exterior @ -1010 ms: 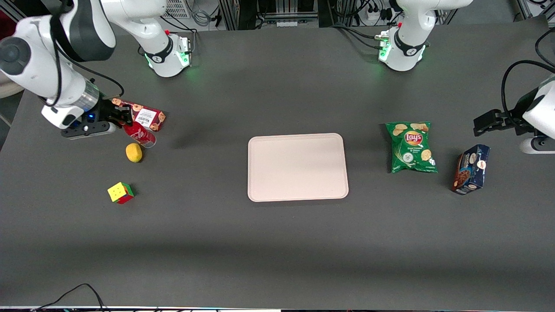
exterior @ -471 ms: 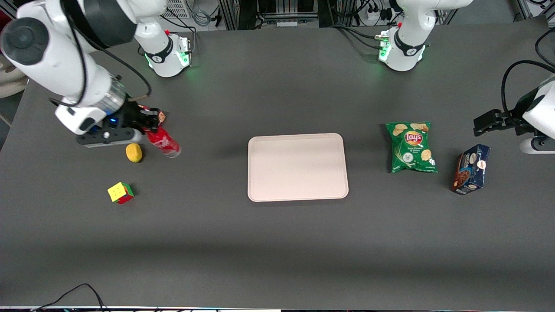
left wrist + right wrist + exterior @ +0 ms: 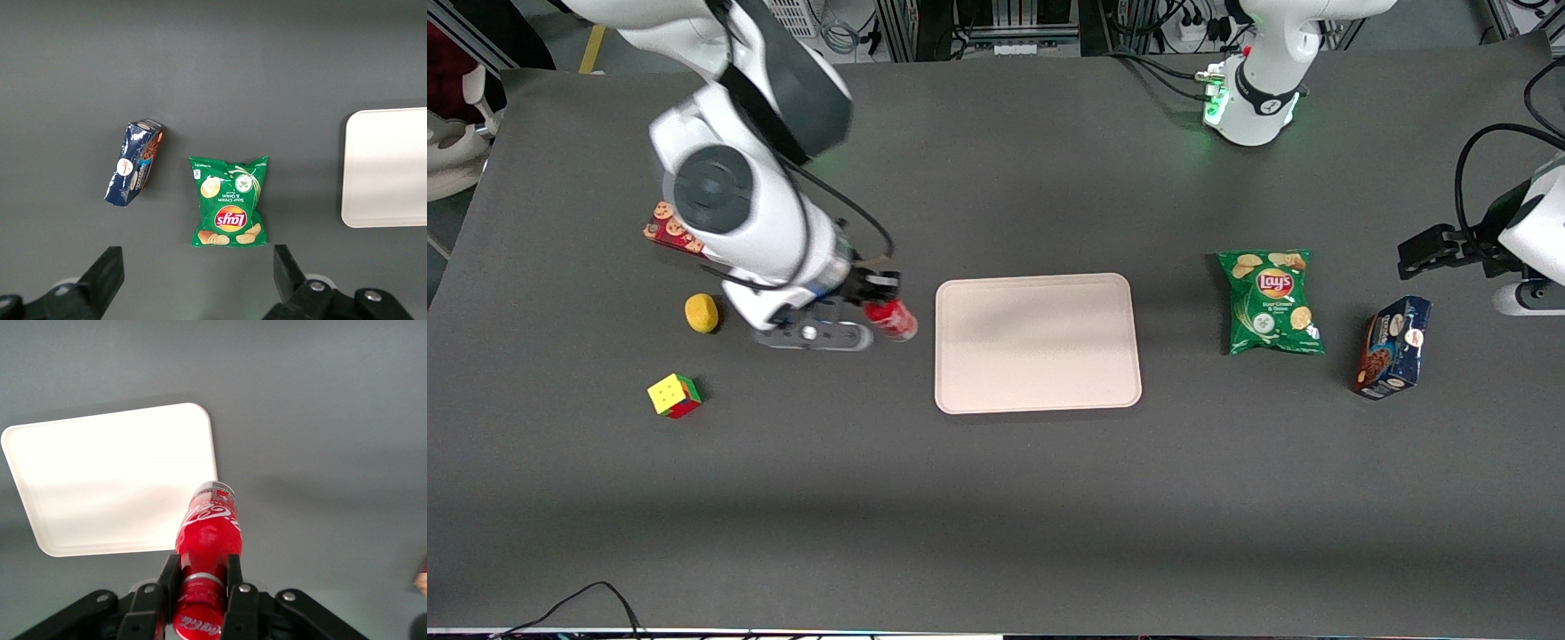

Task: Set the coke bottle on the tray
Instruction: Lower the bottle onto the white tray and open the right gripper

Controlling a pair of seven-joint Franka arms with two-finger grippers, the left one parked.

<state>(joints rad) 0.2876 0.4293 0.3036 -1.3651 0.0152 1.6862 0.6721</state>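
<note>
Large flat pale pinkish-beige rectangular tray with rounded corners and a low rim, lying bare at mid-table. The right arm's gripper hangs above the dark table surface just beside the tray's edge toward the working arm's end; its jaws are closed on the neck end of the small red plastic coke bottle with white script logo, seen clamped between the two black fingers in the right wrist view, where the bottle points toward the tray. Over the last second the gripper has carried the bottle away from the red cookie box and the yellow lemon, both now well apart from it, and nearly to the tray. Judgement: grasp and most of the transport are complete; remaining are the short travel over the rim, lowering and release
</note>
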